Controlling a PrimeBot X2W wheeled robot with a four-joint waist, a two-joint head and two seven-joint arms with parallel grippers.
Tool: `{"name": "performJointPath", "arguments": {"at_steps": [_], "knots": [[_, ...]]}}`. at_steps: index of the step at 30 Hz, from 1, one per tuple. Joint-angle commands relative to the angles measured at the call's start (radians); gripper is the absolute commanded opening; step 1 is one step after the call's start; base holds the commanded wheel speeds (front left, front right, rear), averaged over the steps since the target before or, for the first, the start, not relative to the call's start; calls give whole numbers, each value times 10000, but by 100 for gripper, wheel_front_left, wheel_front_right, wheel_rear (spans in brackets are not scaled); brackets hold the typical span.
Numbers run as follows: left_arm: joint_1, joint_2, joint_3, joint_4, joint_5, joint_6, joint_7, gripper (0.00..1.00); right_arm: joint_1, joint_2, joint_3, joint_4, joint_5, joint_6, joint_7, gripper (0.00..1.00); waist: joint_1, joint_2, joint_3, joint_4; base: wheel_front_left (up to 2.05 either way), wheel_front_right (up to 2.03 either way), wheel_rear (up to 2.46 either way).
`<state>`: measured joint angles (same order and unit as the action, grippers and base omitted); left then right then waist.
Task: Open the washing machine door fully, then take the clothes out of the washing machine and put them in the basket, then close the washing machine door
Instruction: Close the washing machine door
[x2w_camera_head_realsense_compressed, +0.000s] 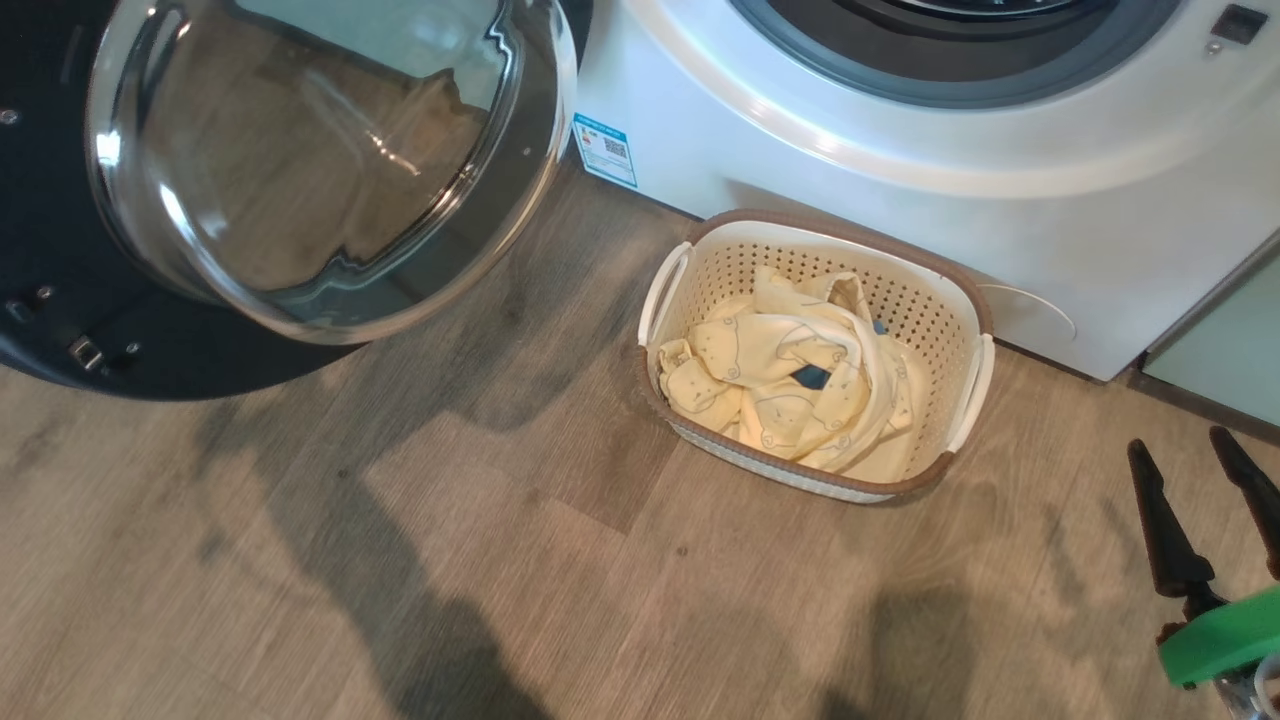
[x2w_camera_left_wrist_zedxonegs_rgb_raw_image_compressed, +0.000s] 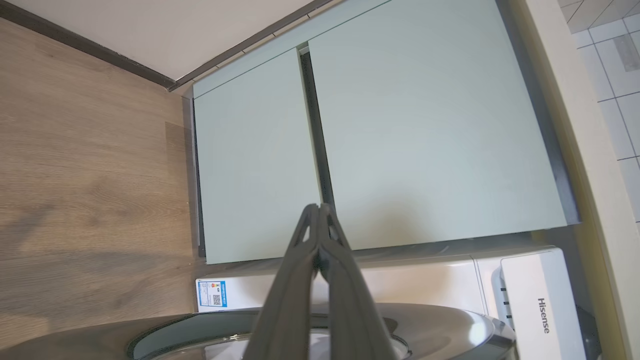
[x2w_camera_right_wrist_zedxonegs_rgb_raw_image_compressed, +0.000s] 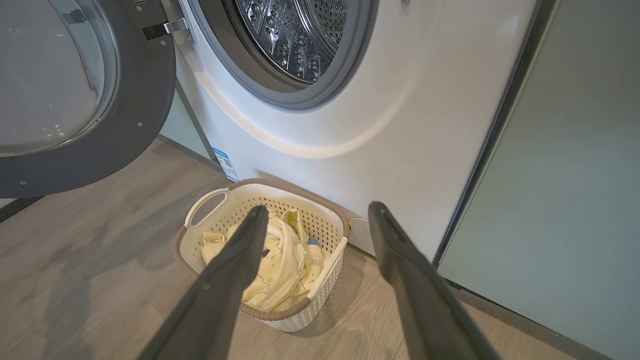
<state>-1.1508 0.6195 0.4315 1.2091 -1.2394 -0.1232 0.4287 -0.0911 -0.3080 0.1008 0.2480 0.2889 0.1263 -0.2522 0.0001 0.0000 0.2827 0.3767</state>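
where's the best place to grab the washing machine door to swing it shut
Take the washing machine door by its black ring at the free edge near the latch, farthest from the hinge. Come from the door's outer face, on the robot's left, and push toward the drum. The bulging glass is smooth and rounded, so probably a poor hold.

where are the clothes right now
In the head view the clothes lie heaped inside the basket, which stands on the floor right of centre, just before the white washing machine and right of its open door.
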Motion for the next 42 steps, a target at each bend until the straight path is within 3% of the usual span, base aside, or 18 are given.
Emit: {"name": "performJointPath", "arguments": {"at_steps": [1,23,42], "knots": [[-244,829,-119,-273,143,-25,149,0,-319,-252,129,-287,1,44,-95,100,-1,0,1,-52,0,0,0],[-479,254,-1233,-460,512,-63,2318,0,-236,-67,119,-112,-16,44,-95,100,-1,0,-430,-97,0,0,0],[694,-1167,-2352,-1509,294,-74,4162,0,596,851,154,200,25,44,-95,100,-1,0,-2456,-26,0,0,0]]}}
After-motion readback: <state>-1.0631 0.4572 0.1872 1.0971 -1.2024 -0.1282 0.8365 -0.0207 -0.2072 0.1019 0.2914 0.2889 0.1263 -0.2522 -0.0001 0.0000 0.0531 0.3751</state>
